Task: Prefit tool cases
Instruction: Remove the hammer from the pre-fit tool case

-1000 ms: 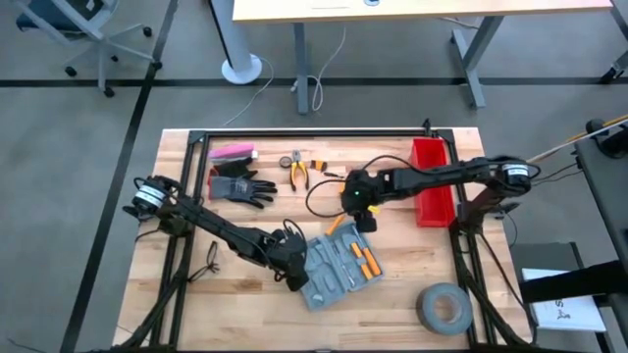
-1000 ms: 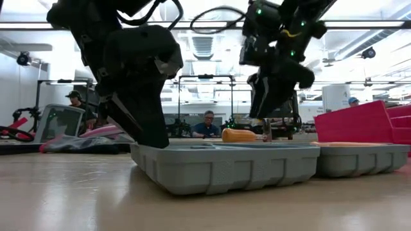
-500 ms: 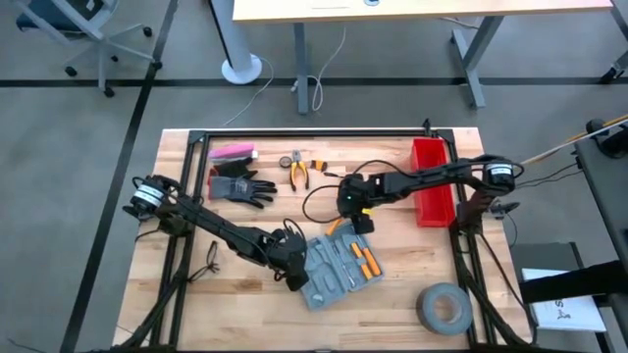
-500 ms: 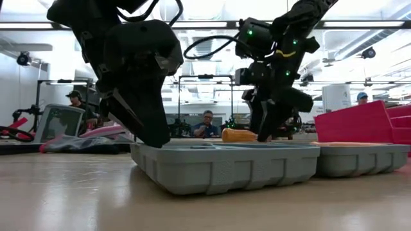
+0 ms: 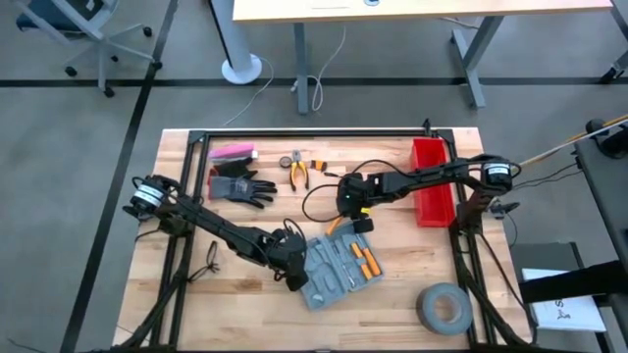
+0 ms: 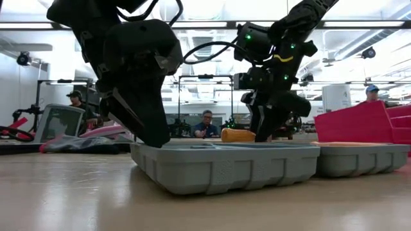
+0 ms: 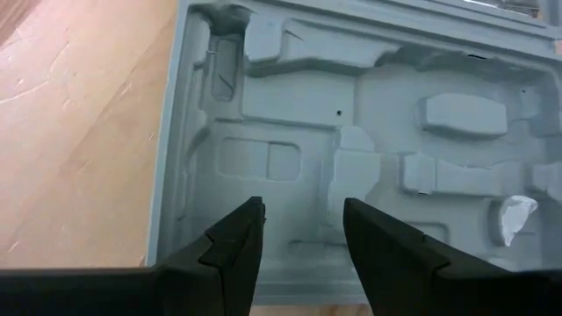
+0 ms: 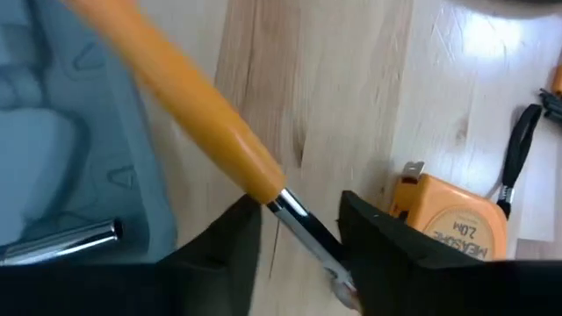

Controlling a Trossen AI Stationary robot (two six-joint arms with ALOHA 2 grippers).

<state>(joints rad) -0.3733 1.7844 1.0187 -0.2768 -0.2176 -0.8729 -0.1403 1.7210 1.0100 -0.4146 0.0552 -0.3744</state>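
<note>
The grey-blue tool case (image 5: 339, 267) lies open on the wooden table, with several orange-handled tools (image 5: 363, 260) in its right half. My left gripper (image 5: 297, 277) is open at the case's near-left end, over the empty moulded half (image 7: 351, 149). An orange-handled screwdriver (image 5: 339, 225) lies at the case's far edge, its handle (image 6: 239, 135) over the rim and its metal shaft (image 8: 307, 224) on the table. My right gripper (image 8: 299, 233) points down over it, open, one finger on each side of the shaft. My left gripper's open fingers (image 7: 237, 246) come slanting down from the table's left at the end wall (image 7: 299, 279) of the case's empty half. In the low view the tips (image 6: 151, 138) end behind the case's wall. I cannot tell whether they touch the case.
An orange tape measure (image 8: 448, 219) lies just beyond the screwdriver. A red bin (image 5: 432, 181) stands at the right, a grey tape roll (image 5: 444, 306) at the near right. Black gloves (image 5: 240, 186), pliers (image 5: 297, 169) and a pink item (image 5: 233, 152) lie at the far left.
My right gripper has come down and slightly toward the table's left, onto the screwdriver at the case's far edge. The screwdriver and the case have not moved.
</note>
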